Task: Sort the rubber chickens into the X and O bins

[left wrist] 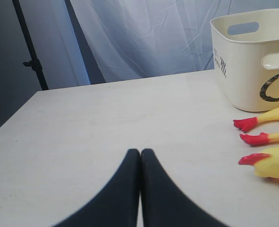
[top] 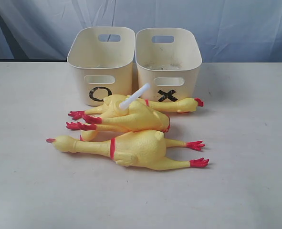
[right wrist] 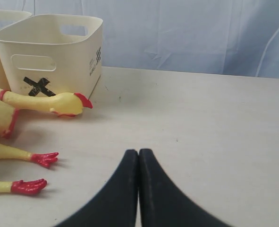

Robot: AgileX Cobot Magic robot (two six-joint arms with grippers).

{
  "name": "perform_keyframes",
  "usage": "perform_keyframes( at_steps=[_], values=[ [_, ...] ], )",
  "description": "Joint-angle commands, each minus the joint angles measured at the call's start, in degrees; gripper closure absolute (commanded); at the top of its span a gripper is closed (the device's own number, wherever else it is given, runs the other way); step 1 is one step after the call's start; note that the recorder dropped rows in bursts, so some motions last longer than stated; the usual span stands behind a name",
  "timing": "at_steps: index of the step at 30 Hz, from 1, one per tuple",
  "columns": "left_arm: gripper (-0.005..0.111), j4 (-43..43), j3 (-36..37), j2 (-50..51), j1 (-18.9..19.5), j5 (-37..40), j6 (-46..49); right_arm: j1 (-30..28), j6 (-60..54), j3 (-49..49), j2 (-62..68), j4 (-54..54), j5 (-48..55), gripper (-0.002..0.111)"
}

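Note:
Three yellow rubber chickens lie piled on the table in front of the bins. The largest chicken [top: 136, 149] lies nearest, head to the left, red feet to the right. A second chicken [top: 133, 118] lies behind it with its red feet to the left. The third chicken [top: 179, 105] points its head right, under the X. The O bin [top: 78, 71] stands left and the X bin [top: 188, 71] right, touching each other. My left gripper [left wrist: 140, 152] is shut and empty, apart from the red feet [left wrist: 245, 124] and the O bin [left wrist: 243, 71]. My right gripper [right wrist: 138, 152] is shut and empty, apart from the feet [right wrist: 45, 158] and the X bin [right wrist: 89, 47].
A white tube [top: 135, 97] sticks up out of the pile of chickens. The pale table [top: 245, 181] stretches bare to both sides and towards the front. A blue-white curtain hangs behind the bins. Neither arm shows in the exterior view.

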Motion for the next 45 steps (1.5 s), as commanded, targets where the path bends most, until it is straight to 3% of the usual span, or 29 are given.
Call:
perform_keyframes(
  at_steps=[1, 15, 20, 26, 30, 37, 41, 45],
  values=[
    [0.107, -0.2, -0.3, -0.2, -0.1, -1.1, -0.3, 0.3, -0.2, 0.2, -0.2, 0.3, -0.5, 0.108],
    [0.107, -0.2, -0.3, -0.2, -0.1, -1.1, -0.3, 0.3, -0.6, 0.2, -0.2, -0.3, -0.6, 0.108],
    [0.107, -0.2, -0.3, -0.2, -0.1, -1.1, -0.3, 0.3, -0.6, 0.2, -0.2, -0.3, -12.0, 0.108],
    [0.107, -0.2, -0.3, -0.2, -0.1, -1.1, -0.3, 0.3, -0.6, 0.2, -0.2, 0.2, -13.9, 0.108],
    [0.107, -0.2, -0.3, -0.2, -0.1, -1.1, -0.3, 0.3, 0.3, 0.2, -0.2, 7.4, -17.9, 0.108],
    [0.107, -0.2, -0.3, -0.2, -0.1, -1.1, -0.3, 0.3, 2.2, 0.2, -0.2, 8.7, -22.4, 0.108],
    [0.107, -0.2, -0.3, -0.2, -0.1, -1.1, -0.3, 0.3, 10.5, 0.2, -0.2, 20.3, -21.2, 0.108],
    [0.107, -0.2, -0.3, -0.2, -0.1, -1.1, -0.3, 0.3, 10.5, 0.2, -0.2, 25.4, -24.8, 0.108]
  ],
)
